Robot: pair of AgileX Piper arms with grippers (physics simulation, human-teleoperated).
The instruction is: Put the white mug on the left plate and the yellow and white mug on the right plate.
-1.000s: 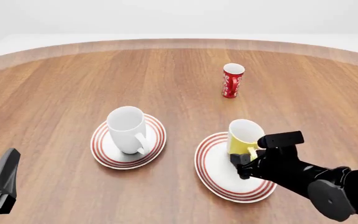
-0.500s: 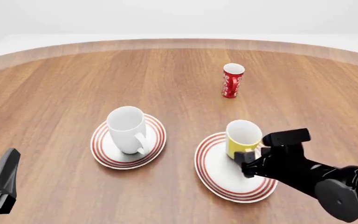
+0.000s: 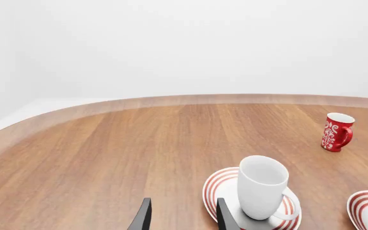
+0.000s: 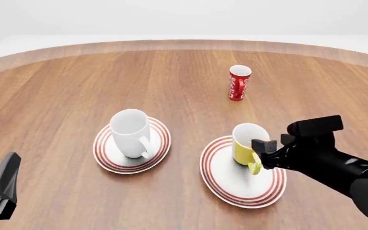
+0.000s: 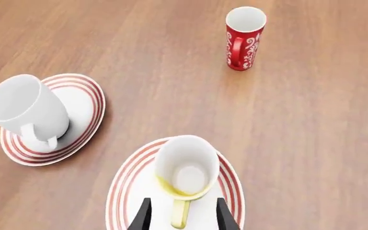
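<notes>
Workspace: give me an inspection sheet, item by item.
Surface: wooden table, rounded far edge.
Job's things: white mug upright on the left plate; yellow and white mug upright on the right plate.
Clutter: red cup standing farther back, apart from both plates.
Grippers: right gripper open, fingers either side of the yellow handle, not clamping it; left gripper open, holding nothing.
Cables: nothing seen.
Surroundings: plain white background.

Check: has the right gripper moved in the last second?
Yes. In the front view the right gripper has shifted slightly upward, its open fingers still at the handle of the yellow mug, which now stands released on the right plate; the red cup gives the fixed reference.
</notes>
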